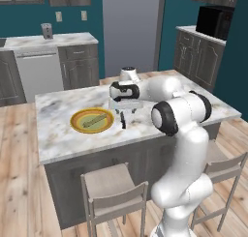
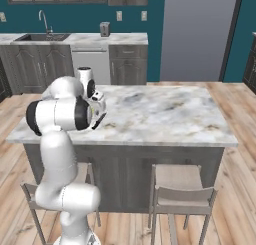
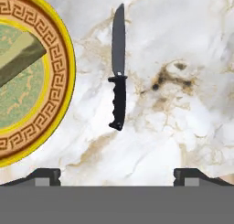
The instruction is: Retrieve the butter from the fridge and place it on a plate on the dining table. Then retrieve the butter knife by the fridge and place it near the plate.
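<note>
Left base view: plate (image 1: 92,120) sits on the marble table (image 1: 58,139), butter (image 1: 94,120) lying across its centre. Knife (image 1: 123,120) lies flat on the table just right of the plate, apart from the rim. Gripper (image 1: 124,107) hangs above the knife.

Right base view: the arm's elbow hides plate and knife; table top (image 2: 160,114) visible.

Hand view: knife (image 3: 118,93) lies free on the marble beside the plate (image 3: 57,88); jaws spread wide, holding nothing.

Surface finishes at the island
Polished white-grey marble top (image 3: 183,45); matt black knife (image 3: 118,72), ribbed grip; glazed yellow-orange patterned plate (image 3: 57,81); pale wood-plank floor (image 1: 19,183).
</note>
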You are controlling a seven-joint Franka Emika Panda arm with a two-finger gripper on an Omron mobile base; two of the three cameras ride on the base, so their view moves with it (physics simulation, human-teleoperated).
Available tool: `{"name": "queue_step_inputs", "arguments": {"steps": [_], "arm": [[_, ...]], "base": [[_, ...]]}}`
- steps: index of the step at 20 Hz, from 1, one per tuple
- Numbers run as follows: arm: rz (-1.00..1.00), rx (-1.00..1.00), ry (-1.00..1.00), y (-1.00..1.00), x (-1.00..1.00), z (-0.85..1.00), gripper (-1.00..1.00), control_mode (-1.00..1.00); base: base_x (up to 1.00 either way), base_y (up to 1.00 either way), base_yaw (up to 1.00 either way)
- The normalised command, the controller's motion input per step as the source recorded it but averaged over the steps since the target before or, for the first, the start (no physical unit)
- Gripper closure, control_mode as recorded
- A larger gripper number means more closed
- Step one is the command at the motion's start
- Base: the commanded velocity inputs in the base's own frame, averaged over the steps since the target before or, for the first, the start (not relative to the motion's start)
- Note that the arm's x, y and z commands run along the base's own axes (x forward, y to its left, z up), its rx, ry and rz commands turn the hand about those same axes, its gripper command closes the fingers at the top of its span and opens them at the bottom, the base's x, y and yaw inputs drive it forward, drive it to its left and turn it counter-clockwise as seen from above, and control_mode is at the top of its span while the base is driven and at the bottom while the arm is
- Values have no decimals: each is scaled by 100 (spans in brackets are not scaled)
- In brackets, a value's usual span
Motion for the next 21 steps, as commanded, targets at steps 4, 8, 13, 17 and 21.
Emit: {"name": "queue_step_inputs", "arguments": {"steps": [4, 8, 13, 17, 21], "arm": [[14, -6, -10, -14, -100, 55, -100, -100], [0, -8, 0, -19, -100, 19, -100, -100], [0, -5, 10, -25, -100, 36, -100, -100], [0, 0, 41, -43, -48, 7, -100, -100], [0, 0, 31, -75, 0, -9, -100, -100]], "base": [[0, 0, 0], [0, 0, 0], [0, 0, 0], [0, 0, 0], [0, 0, 0]]}}
